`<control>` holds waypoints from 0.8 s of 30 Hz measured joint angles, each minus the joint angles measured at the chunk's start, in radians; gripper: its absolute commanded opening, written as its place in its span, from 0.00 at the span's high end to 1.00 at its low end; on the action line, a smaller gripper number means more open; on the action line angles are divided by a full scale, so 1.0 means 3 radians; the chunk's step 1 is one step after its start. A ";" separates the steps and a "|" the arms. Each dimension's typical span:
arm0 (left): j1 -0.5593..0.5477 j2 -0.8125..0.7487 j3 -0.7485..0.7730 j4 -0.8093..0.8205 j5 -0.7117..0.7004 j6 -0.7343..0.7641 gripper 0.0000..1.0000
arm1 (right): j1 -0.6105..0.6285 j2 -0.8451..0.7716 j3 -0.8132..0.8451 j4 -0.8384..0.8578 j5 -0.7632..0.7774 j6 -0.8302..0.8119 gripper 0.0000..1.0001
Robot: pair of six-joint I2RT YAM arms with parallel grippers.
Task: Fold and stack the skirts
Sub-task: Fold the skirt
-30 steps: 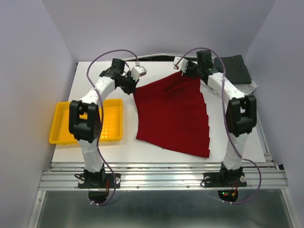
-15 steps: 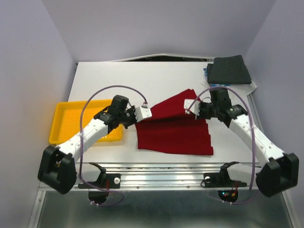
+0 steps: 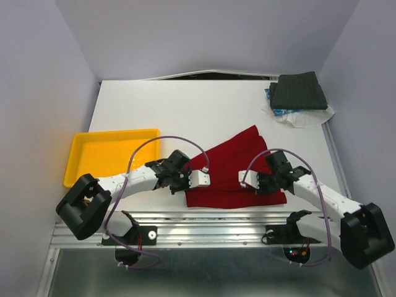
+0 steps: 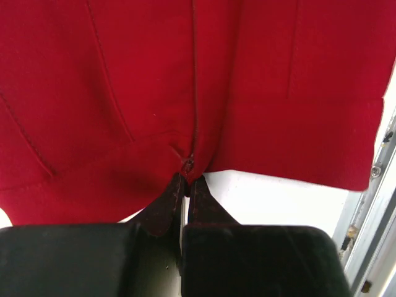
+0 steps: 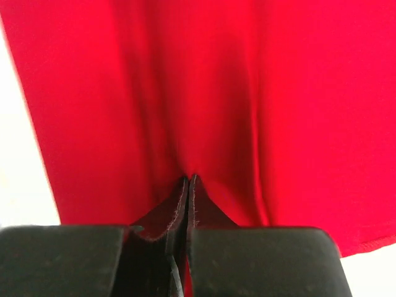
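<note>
The red skirt (image 3: 234, 166) lies at the near edge of the tabletop (image 3: 185, 105), doubled over on itself, with one corner pointing toward the far right and its near hem running close along the tabletop's front edge. The left arm reaches in low from the left, and the left fingers (image 4: 183, 185) are pressed together, pinching a small bunch of red cloth at a seam. The right arm comes in low from the right, and the right fingers (image 5: 185, 185) are likewise pressed together, pinching a fold of the same skirt. In the far right corner the dark grey skirt (image 3: 300, 91) sits folded on top of the blue flowered skirt (image 3: 286, 112), which peeks out beneath it. The yellow tray (image 3: 111, 154) rests at the left side of the tabletop, just beside the left arm and well apart from the stack.
</note>
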 measured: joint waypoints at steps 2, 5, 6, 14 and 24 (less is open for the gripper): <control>-0.0055 0.0064 0.0062 0.0008 -0.0046 -0.0122 1.00 | 0.0001 0.0284 0.0148 0.0151 0.0065 0.0117 0.99; -0.0111 0.0234 0.0165 0.0058 -0.0136 -0.0268 1.00 | 0.0000 0.0676 0.0367 0.0420 0.0154 0.0251 0.99; -0.0114 0.0292 0.0216 0.0080 -0.0172 -0.0309 1.00 | 0.0000 0.0720 0.0381 0.0476 0.0163 0.0267 0.99; 0.0322 0.0867 0.0804 0.0144 -0.0282 -0.0408 1.00 | -0.0001 0.1364 0.0861 0.0829 0.0445 0.0520 0.99; 0.0688 0.0734 0.1548 -0.0589 -0.0286 -0.0284 1.00 | -0.0125 0.1352 0.1532 0.0559 0.0514 0.0488 0.99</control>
